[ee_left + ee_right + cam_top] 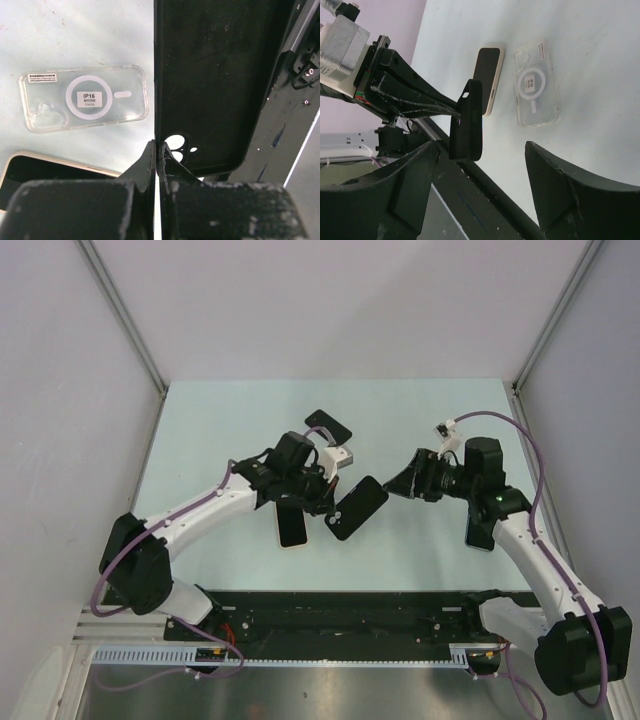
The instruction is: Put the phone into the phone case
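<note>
Left gripper (156, 149) pinches matte black case (215, 75) by its thin rim.

The overhead view looks down from high behind the near edge, taking in the whole table (250, 410). The left wrist view sits tight behind its fingers (75, 210), facing the tabletop; the black case (215, 75) fills half. The right wrist view looks sideways from farther back — both wrist views share the clear case (85, 97) and phone (40, 172).
</note>
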You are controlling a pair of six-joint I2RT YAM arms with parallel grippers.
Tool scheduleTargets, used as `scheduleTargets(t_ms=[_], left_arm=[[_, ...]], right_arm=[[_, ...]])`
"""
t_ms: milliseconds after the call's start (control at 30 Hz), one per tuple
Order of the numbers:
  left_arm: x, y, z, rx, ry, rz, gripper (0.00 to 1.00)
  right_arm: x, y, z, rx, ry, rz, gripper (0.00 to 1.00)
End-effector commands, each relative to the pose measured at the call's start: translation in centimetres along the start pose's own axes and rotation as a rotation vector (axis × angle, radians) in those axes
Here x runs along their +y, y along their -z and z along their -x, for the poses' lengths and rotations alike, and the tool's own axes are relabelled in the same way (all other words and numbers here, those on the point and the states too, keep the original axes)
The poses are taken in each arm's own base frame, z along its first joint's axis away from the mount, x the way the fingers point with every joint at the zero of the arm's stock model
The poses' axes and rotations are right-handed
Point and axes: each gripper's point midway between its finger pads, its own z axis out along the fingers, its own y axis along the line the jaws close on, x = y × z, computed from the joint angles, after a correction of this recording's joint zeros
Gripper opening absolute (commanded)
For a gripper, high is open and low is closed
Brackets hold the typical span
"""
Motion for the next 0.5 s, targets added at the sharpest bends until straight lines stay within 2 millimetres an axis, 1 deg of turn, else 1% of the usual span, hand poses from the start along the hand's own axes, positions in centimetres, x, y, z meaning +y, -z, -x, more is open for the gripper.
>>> scheduleTargets(t_ms=[0, 133, 167, 267, 367, 433, 467], left_arm=[[-1.6, 0.4, 0.0, -0.012, -0.141, -0.064, 0.00], [-2.1, -0.1, -0.7, 0.014, -0.141, -0.099, 0.00], [-2.3, -0.3, -0.9, 0.023, -0.147, -0.108, 0.00], [-2.8, -0.6, -1.3, 0.045, -0.158, -0.128, 0.00], [-3.2, -0.6, -1.5, 0.046, -0.161, -0.137, 0.00], [-3.2, -0.5, -1.2, 0.040, -0.167, -0.133, 0.00], [-3.2, -0.5, -1.3, 0.041, -0.167, -0.128, 0.00]], right_arm=[[1.6, -0.1, -0.8, 0.089, 0.052, 0.065, 0.74], [1.6, -0.9, -1.8, 0.137, 0.080, 0.079, 0.72], [2.0, -1.1, -2.1, 0.155, 0.090, 0.086, 0.70], [1.9, -1.9, -2.7, 0.180, 0.107, 0.072, 0.66], [1.1, -2.4, -2.9, 0.187, 0.118, 0.041, 0.60], [0.9, -2.6, -2.8, 0.182, 0.121, 0.026, 0.46], [0.8, -2.6, -2.6, 0.175, 0.122, 0.020, 0.36]])
